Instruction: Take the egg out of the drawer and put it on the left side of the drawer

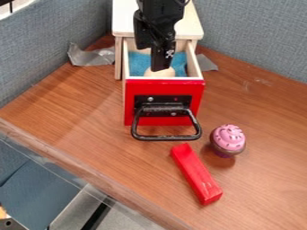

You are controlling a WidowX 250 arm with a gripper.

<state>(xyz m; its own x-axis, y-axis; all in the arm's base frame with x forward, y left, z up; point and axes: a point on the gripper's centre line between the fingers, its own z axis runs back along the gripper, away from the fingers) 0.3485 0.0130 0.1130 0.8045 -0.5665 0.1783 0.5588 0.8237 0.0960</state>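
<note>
Perhaps the egg (pixel 165 73), inside the drawer (pixel 133 99), could roll against its walls if the gripper (pixel 157 64) above closes off-centre; how wide the gripper stands, I can't tell.

One egg (pixel 167 72), one drawer (pixel 162 85), one cabinet (pixel 124 20), one cupcake (pixel 228 139), one red block (pixel 196 173) — two pieces of grey tape (pixel 91 55)

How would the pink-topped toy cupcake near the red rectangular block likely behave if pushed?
The pink-topped toy cupcake could tip fairly easily, since its domed top looks wider than its purple base. Once over, its round, tapered shape suggests it might roll in a curve. The moulded-looking swirl hints that it is probably stiff.
</note>
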